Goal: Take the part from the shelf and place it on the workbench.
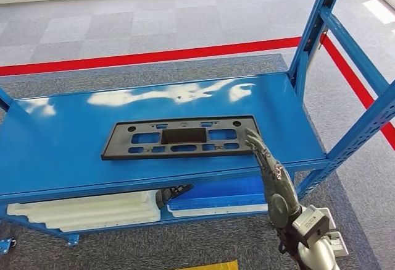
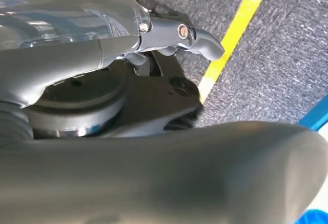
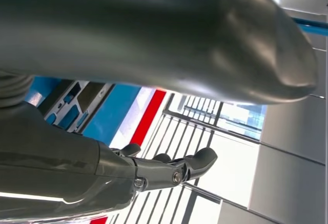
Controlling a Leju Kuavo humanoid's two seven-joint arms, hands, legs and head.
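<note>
- Just ahead of my right hand (image 1: 271, 174) lies the part (image 1: 181, 137), a flat black panel with cut-out slots, resting flat on the blue shelf (image 1: 70, 152); my fingertips (image 1: 251, 137) are at its near right corner, and I cannot tell whether they touch it.
- That hand has hold of nothing: its fingers are stretched out nearly straight, thumb apart from them, as the right wrist view also shows.
- My left hand (image 2: 155, 80) hangs low beside me over grey carpet and a yellow floor line (image 2: 232, 34); one finger reaches out straight with nothing in it, but I cannot tell how the others lie.
- By my reckoning the step in hand is the reach: the panel is not yet gripped or lifted.
- Next I judge I must get fingers under or around that corner edge; a thin flat panel lying flush gives little to catch, so I may need to slide it toward the shelf's front lip.
- Below the hand, a lower shelf holds white trays (image 1: 93, 211).
</note>
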